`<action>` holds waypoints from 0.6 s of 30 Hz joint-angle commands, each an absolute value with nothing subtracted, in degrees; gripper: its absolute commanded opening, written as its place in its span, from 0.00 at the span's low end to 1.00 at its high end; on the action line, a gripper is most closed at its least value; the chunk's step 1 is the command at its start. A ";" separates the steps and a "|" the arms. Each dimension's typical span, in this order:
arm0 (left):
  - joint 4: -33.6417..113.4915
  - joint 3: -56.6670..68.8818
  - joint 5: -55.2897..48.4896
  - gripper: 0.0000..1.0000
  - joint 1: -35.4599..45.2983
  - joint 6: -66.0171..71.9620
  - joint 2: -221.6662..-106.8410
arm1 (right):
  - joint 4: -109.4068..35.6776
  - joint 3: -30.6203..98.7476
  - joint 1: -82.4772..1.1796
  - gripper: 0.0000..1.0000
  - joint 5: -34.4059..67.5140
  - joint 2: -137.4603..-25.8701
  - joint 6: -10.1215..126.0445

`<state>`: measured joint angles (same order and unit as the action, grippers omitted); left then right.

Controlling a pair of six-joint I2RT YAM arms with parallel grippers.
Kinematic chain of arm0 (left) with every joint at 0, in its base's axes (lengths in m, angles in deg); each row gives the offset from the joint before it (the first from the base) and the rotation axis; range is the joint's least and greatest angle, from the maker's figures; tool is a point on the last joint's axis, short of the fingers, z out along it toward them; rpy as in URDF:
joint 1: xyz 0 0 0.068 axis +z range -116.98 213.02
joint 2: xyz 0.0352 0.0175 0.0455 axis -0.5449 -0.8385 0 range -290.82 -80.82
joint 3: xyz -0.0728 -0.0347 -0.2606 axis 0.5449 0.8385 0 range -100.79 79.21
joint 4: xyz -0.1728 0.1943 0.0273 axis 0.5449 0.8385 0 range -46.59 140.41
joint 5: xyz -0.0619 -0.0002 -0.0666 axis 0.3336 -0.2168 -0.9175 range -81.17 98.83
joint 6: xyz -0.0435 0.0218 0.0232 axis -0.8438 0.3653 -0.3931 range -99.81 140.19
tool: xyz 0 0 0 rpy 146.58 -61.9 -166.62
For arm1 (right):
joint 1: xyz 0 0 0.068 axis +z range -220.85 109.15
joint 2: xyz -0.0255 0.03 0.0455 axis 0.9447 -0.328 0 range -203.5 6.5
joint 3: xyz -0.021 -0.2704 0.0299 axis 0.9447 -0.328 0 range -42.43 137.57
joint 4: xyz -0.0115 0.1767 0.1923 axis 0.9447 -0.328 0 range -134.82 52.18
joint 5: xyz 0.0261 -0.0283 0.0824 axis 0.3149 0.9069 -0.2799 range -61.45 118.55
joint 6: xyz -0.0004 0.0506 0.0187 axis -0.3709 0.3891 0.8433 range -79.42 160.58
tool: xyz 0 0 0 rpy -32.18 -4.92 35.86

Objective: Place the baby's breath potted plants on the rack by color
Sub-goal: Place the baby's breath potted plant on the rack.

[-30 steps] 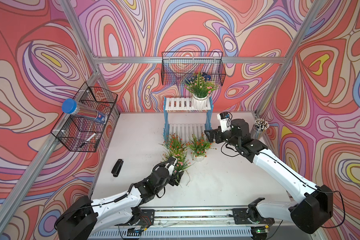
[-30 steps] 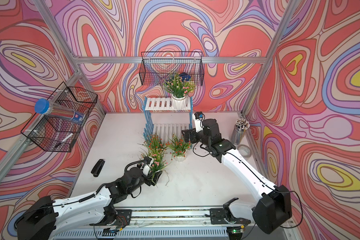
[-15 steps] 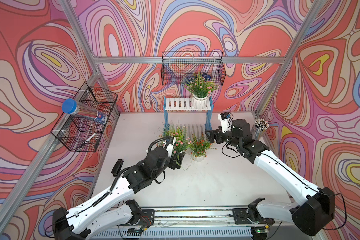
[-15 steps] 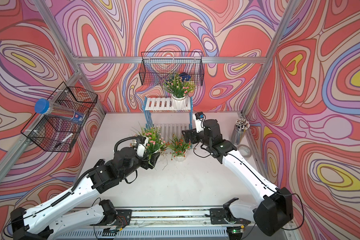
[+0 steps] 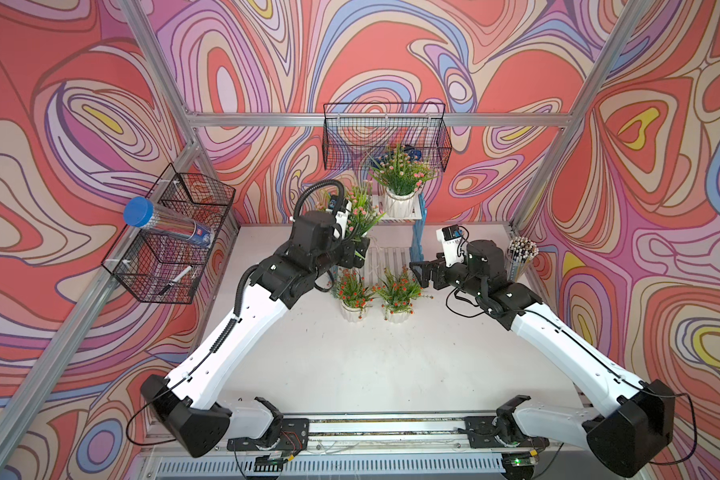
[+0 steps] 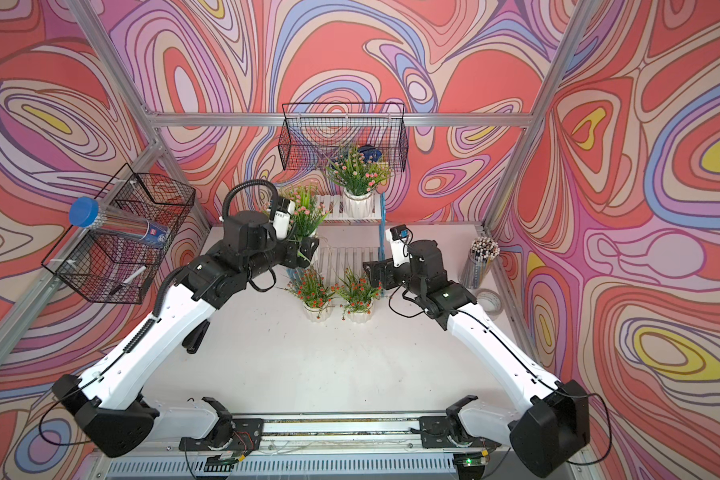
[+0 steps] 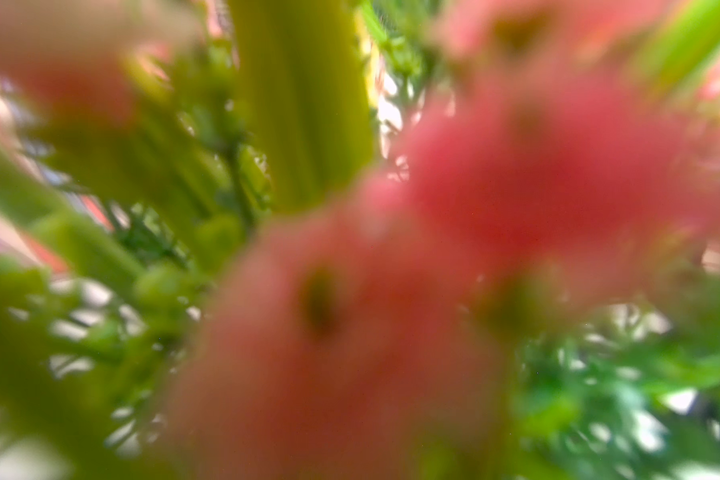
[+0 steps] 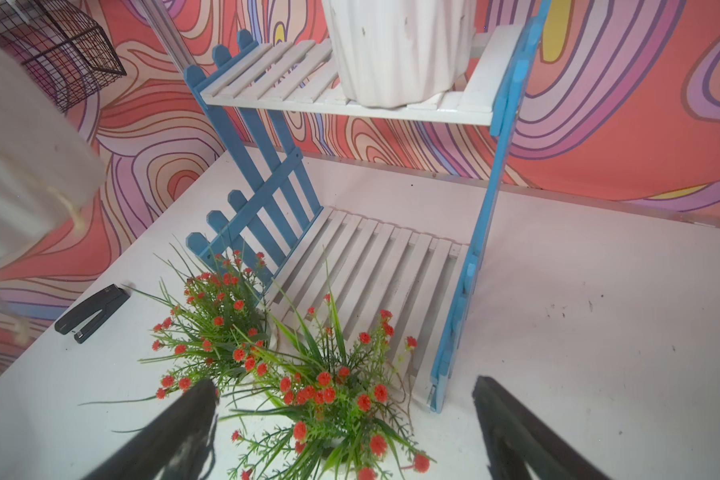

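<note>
Swirl-patterned walls surround left hand gripping a ribbed-pot pink plant; right hand spread.

Left gripper has raised the pink-blossom plant off the table near the front to beside the rack top shelf, arm extended upward.

Red-orange-blossomed plants, white pots, blue-sided white-slatted rack, swirly red-pink walls

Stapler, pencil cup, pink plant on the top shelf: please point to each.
stapler (image 8: 94, 311): right wrist view, black body.
pencil cup (image 5: 517, 267): a top view, clear wall.
pink plant on the top shelf (image 5: 399, 203): a top view, white pot.
</note>
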<state>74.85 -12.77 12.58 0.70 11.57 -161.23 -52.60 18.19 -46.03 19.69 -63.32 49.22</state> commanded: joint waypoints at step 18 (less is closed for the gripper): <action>76.63 -49.19 2.24 0.67 10.10 18.53 -189.76 | -52.72 14.61 -45.85 0.98 16.95 -57.68 51.92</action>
